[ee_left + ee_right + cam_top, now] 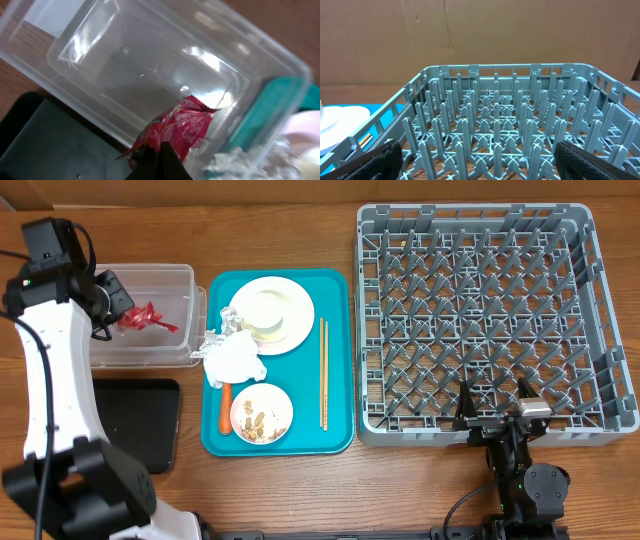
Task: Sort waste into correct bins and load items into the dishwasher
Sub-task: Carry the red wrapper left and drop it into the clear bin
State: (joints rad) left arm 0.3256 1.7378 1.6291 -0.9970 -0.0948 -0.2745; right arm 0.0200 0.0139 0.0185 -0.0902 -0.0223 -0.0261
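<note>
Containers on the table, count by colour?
Clear: 1, clear tub
Black: 1, black tray
Teal: 1, teal tray
Grey: 1, grey dish rack
Total: 4

We found the dish rack [470, 215] on the table's right, with the serving tray [338, 435] just beside it on the left. On that tray the plate [272, 313] lay at the back and the crumpled tissue [235, 355] in front of it. The bowl of peanuts [262, 413] sat nearest, with the carrot piece [225, 410] at its left and the chopsticks [322, 375] along the right edge. Left of the tray stood the plastic tub [160, 345], with the snack wrapper [140, 317] within its outline and the shallow tray [135, 420] in front.
</note>
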